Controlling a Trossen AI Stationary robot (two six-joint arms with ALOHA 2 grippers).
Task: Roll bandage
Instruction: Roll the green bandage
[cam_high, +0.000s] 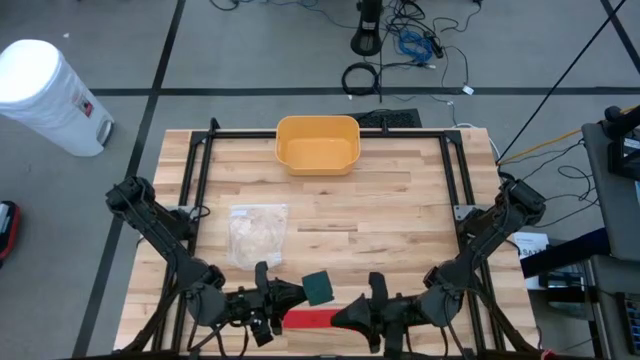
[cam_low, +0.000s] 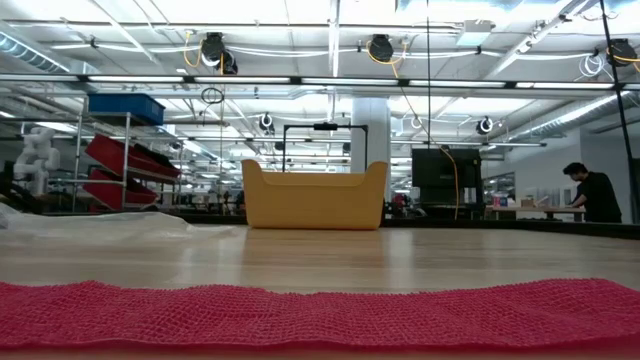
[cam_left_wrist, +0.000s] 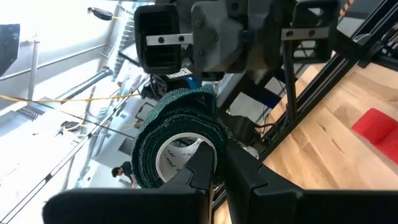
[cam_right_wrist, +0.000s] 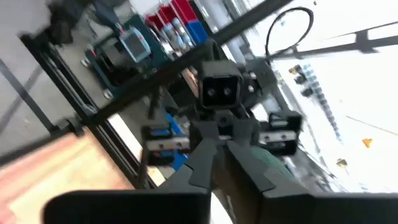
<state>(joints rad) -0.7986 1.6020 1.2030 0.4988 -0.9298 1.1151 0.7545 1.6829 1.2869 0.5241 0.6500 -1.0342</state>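
Observation:
A dark green bandage roll (cam_left_wrist: 177, 134) with a white core is held up over the table's near edge, and my left gripper (cam_high: 303, 293) is shut on it. A red bandage (cam_high: 307, 320) lies flat on the wood below, and it fills the foreground of the low view as a red mesh strip (cam_low: 320, 312). My right gripper (cam_high: 342, 312) faces the left one from the right, just short of the roll. Its fingers (cam_right_wrist: 208, 155) are shut with nothing seen between them. My left gripper grips the wall of the roll at its open end (cam_left_wrist: 214, 146). One finger (cam_left_wrist: 202, 165) reaches into the white core and the other (cam_left_wrist: 245, 171) lies outside the green windings. The fingers come level from the table's left. The roll is lifted clear of the table.
A yellow bin (cam_high: 317, 143) stands at the table's far edge, in the middle. A clear plastic bag (cam_high: 258, 235) lies left of centre. Black frame rails (cam_high: 195, 170) run along both sides of the table. A white cylinder (cam_high: 45, 95) stands on the floor at the far left.

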